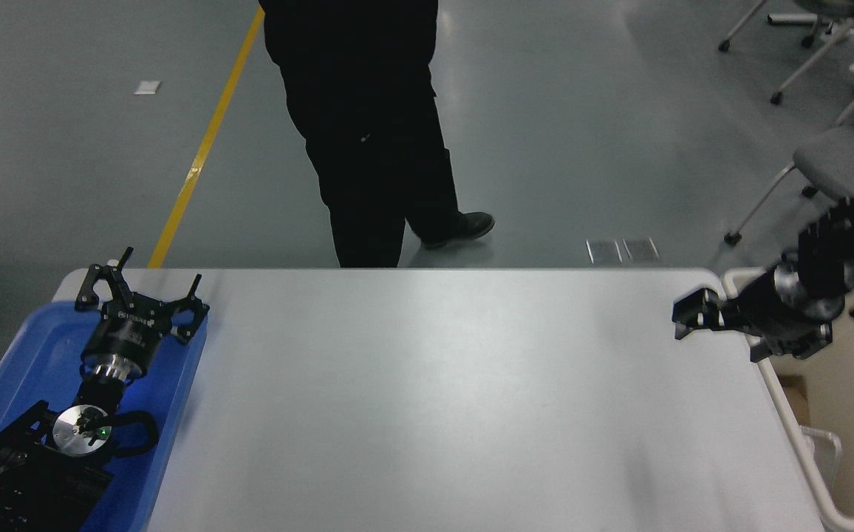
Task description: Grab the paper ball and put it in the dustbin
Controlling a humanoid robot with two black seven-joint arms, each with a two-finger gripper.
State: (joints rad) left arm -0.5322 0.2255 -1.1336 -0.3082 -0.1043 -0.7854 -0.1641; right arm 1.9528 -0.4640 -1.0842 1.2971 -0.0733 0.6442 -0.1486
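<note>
The paper ball is out of view. The cream dustbin (793, 428) stands against the table's right edge, partly hidden by my right arm. My right gripper (695, 316) hangs over the white table's (442, 399) far right corner, just left of the bin's rim and pointing down. It looks empty, and blur hides its state. My left gripper (142, 292) is parked open over the blue tray (9, 355) at the lower left, holding nothing.
A person in black trousers (371, 140) stands at the table's far edge, near the middle. Inside the bin lie a brown scrap (795, 391) and a clear wrapper (824, 452). Grey office chairs (833, 159) stand on the floor at the top right.
</note>
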